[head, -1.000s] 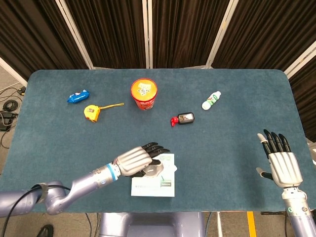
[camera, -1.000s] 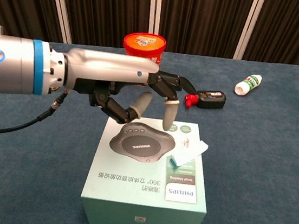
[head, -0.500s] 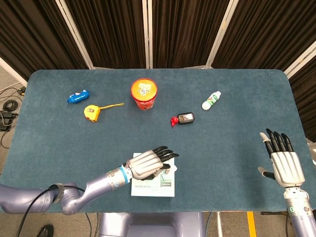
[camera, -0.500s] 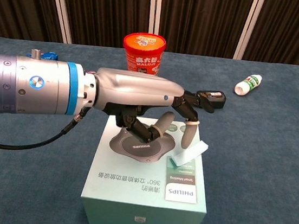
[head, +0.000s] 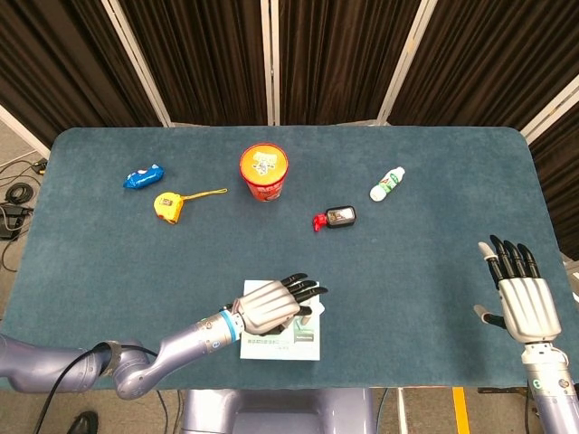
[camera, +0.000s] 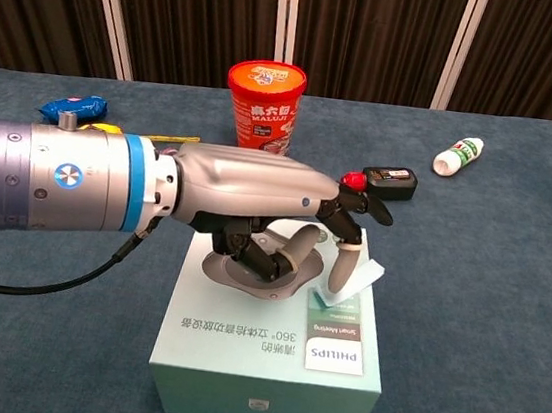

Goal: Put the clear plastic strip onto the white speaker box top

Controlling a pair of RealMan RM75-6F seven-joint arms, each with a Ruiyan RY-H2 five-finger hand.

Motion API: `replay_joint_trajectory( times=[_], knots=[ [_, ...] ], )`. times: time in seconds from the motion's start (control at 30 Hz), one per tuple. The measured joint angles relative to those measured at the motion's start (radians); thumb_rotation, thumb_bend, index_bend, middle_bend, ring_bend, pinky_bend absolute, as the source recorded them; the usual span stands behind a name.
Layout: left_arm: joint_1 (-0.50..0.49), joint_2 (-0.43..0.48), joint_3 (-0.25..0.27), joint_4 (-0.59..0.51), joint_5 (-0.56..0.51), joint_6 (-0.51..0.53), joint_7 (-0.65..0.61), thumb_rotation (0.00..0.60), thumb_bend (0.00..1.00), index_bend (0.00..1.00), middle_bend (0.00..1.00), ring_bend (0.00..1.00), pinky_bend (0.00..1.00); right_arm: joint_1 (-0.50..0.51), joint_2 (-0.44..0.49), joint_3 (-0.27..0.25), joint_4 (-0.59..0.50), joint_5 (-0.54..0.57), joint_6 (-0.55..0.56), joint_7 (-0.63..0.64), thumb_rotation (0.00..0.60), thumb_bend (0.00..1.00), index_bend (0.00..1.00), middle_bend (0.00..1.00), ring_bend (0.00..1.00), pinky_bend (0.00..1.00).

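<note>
The white speaker box point(camera: 268, 357) stands at the table's near edge, printed top up, also visible in the head view point(head: 280, 345). The clear plastic strip point(camera: 356, 280) lies on the right part of the box top, its right end past the edge point(head: 317, 308). My left hand point(camera: 257, 194) hovers low over the box top point(head: 271, 306), fingers partly curled, holding nothing. One fingertip point(camera: 341, 271) comes down at the strip's left end; I cannot tell if it touches. My right hand point(head: 517, 294) is open, fingers up, at the far right near edge, away from the box.
A red noodle cup point(head: 264, 172) stands behind the box, also in the chest view point(camera: 264, 104). A black device with a red tip point(head: 336, 217) and a small bottle point(head: 387, 183) lie to the right. A yellow tape measure point(head: 168, 205) and a blue packet point(head: 144, 176) lie at the left.
My left hand has moved nearer the table's near edge and lower over the box top, its fingertip now beside the strip. The strip and right hand have barely moved.
</note>
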Motion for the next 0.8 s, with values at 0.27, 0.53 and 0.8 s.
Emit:
replay_joint_trajectory(
  times=[0.27, 0.53, 0.8],
  knots=[
    [0.001, -0.004, 0.018, 0.006, -0.007, 0.006, 0.003, 0.600, 1.00, 0.43, 0.00, 0.00, 0.00, -0.009, 0.000, 0.013, 0.000, -0.009, 0.006, 0.006, 0.600, 0.00, 0.06, 0.00, 0.00, 0.00],
    [0.005, -0.009, 0.039, 0.010, 0.000, 0.015, 0.008, 0.600, 1.00, 0.44, 0.00, 0.00, 0.00, -0.016, 0.000, 0.023, 0.001, -0.013, 0.006, 0.007, 0.600, 0.00, 0.06, 0.00, 0.00, 0.00],
    [0.013, -0.012, 0.050, 0.017, 0.011, 0.031, -0.001, 0.600, 1.00, 0.44, 0.00, 0.00, 0.00, -0.021, 0.001, 0.030, 0.003, -0.017, 0.003, 0.013, 0.600, 0.00, 0.06, 0.00, 0.00, 0.00]
  ],
)
